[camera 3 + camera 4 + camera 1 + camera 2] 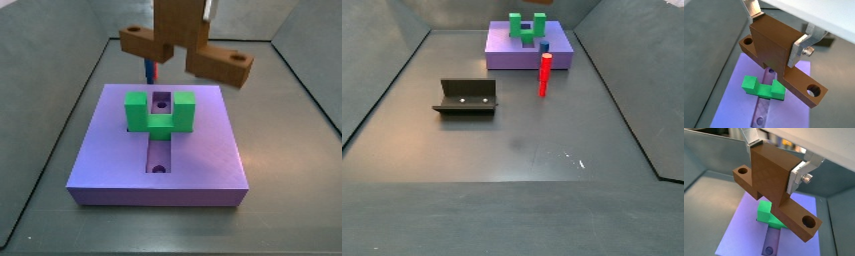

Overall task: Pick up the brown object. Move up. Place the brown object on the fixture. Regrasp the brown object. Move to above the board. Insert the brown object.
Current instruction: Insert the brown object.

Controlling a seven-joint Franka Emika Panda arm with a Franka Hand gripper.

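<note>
Brown piece held in the air above the purple board.

The brown piece (777,55) is pinched by its upright middle block in the hand (777,30), one silver finger (799,49) pressed on each side. It is seen hanging over the board (107,150) and its green block (158,112) in a side view. The fixture (466,97) and a red post (545,74) are seen on the floor.
</note>
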